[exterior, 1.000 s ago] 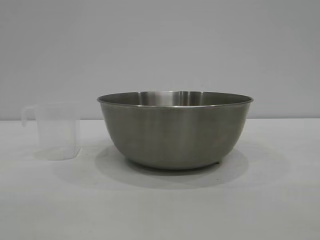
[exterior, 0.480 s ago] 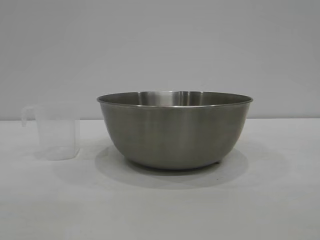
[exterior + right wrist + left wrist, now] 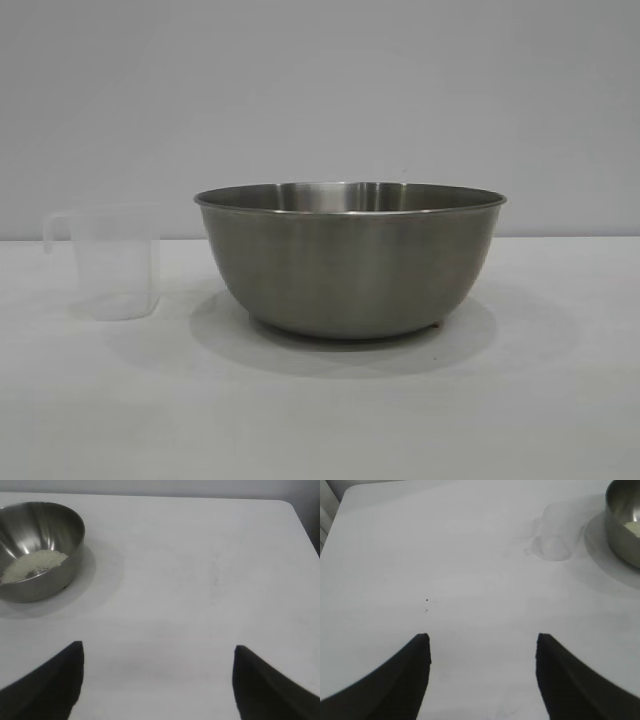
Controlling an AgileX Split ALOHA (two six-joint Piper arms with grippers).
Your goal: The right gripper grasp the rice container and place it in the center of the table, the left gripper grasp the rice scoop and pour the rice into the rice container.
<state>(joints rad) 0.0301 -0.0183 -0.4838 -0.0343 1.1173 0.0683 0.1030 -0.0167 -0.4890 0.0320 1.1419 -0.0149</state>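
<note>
Both steps are judged done, with the rice (image 3: pixel 34 563) being seen inside the rice container (image 3: pixel 350 258) mid-surface, the rice scoop (image 3: pixel 112 264) standing upright beside it, and left pincer (image 3: pixel 482 652) and right pincer (image 3: pixel 157 662) being held apart, empty.

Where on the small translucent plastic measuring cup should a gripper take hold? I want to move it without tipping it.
Probably the loop handle. The small translucent plastic measuring cup stands upright on the white table, apart from the large stainless-steel bowl, and its handle juts out on the side away from the bowl. Coming from that open side keeps the fingers clear of the bowl.
</note>
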